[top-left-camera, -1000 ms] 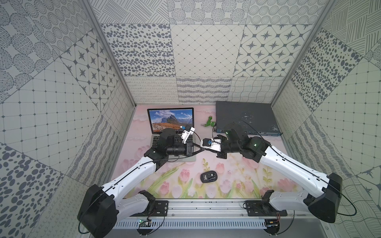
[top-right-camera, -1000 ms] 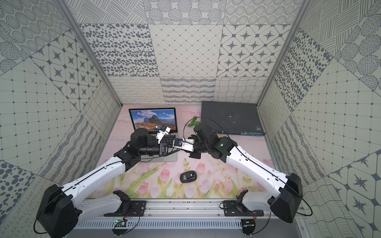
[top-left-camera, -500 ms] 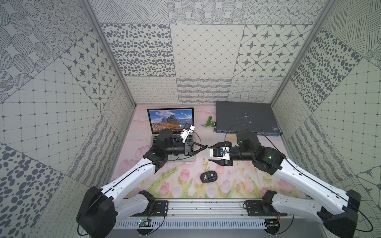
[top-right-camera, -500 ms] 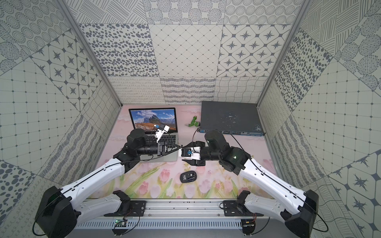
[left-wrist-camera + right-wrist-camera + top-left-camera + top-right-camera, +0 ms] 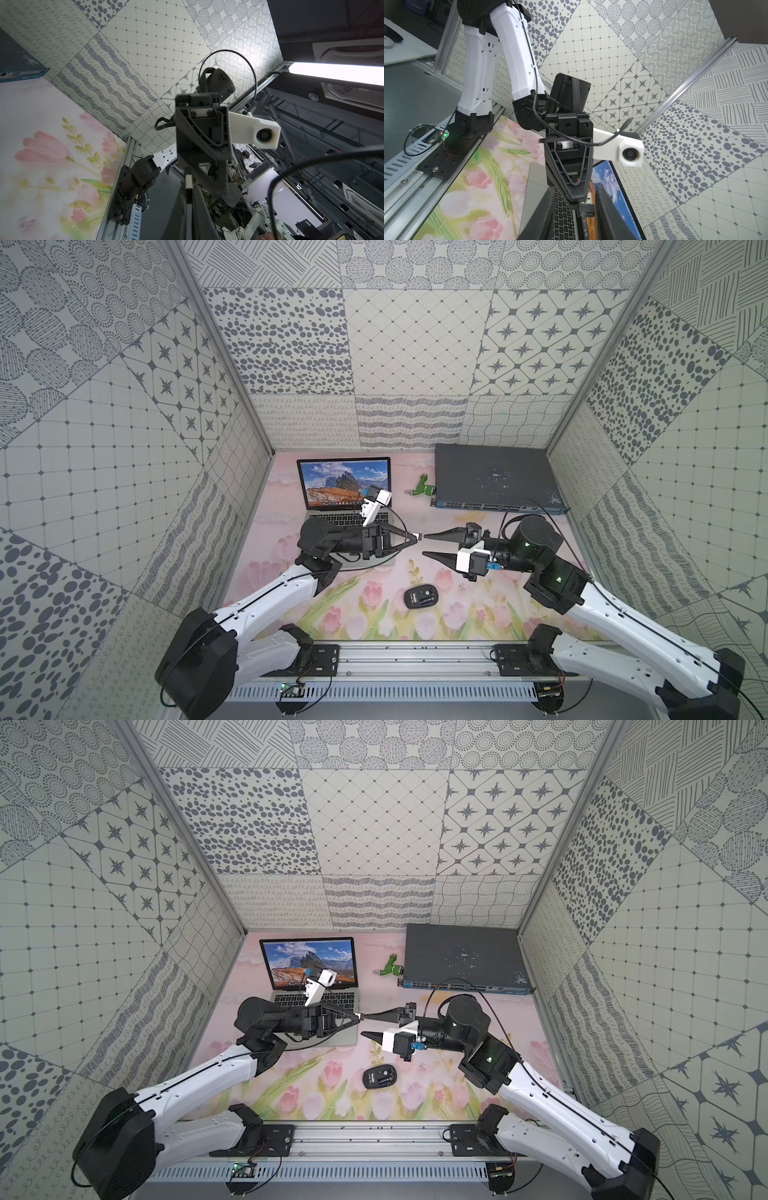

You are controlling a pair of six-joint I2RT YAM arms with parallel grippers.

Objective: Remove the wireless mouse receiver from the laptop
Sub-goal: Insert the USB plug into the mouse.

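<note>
Pinching the wireless mouse receiver (image 5: 586, 207) at its tip, your left gripper (image 5: 414, 537) is closed tight on it. It's out of the laptop (image 5: 332, 485), just off the edge on the right arm's side, above the mat. The receiver's long axis runs along the left fingers, dark cap pointing straight at the right gripper (image 5: 424, 544). That one is parted and holds nothing, with the nub just short of its fingertips, in front of one finger. Looks like a handover setup. No containers in play.
</note>
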